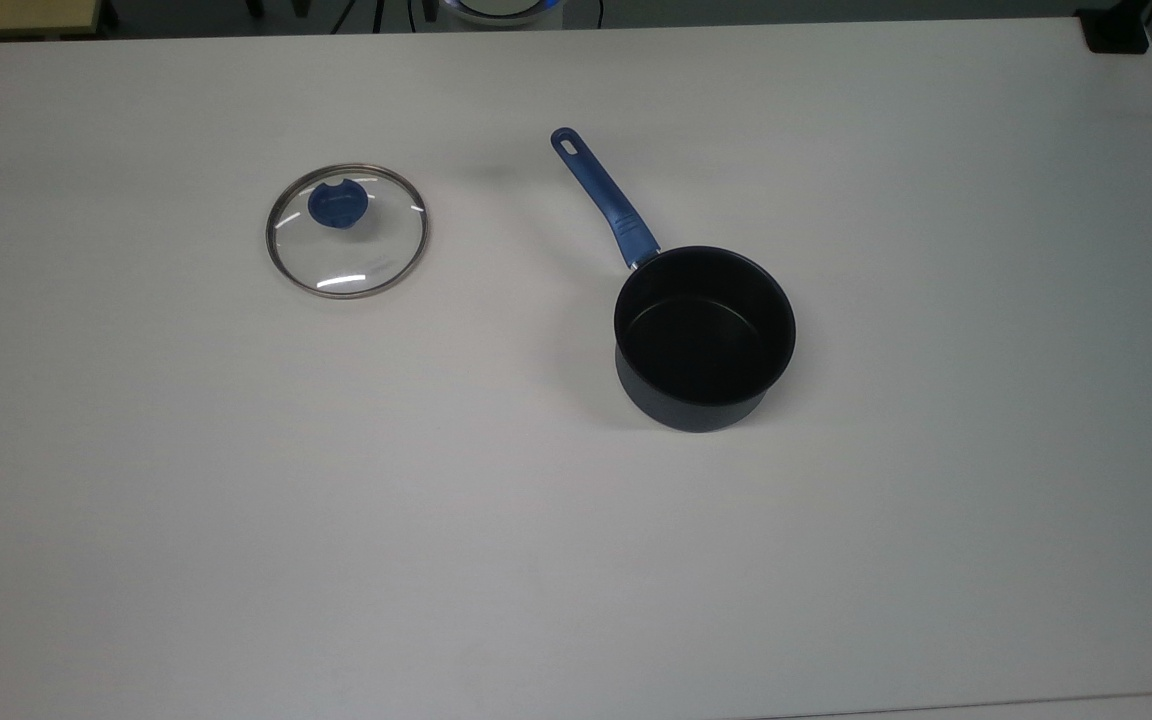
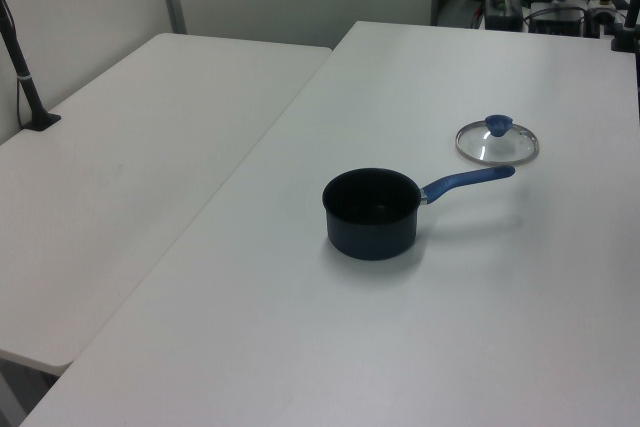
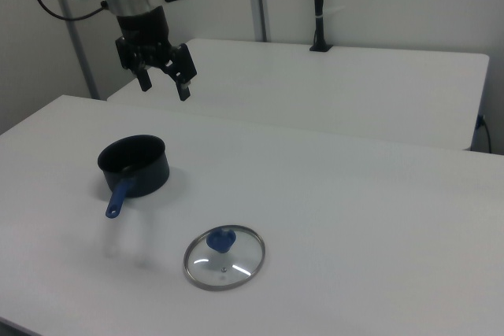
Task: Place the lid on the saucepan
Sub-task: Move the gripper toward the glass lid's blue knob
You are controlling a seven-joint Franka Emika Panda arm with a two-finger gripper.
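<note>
In the top view we see the lid point(image 1: 347, 231) flat on the white table point(image 1: 236, 520), well apart from the saucepan point(image 1: 704, 337) at its 4 o'clock; the handle point(image 1: 603, 196) points to 11 o'clock. In the right view our gripper point(image 3: 164, 84) hangs high above the saucepan point(image 3: 134, 164), fingers spread, grasping nothing.

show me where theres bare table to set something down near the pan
Bare table spreads below the saucepan and the lid in the top view, and on the top view's right of the saucepan. Tightest is the gap between lid and blue handle.
</note>
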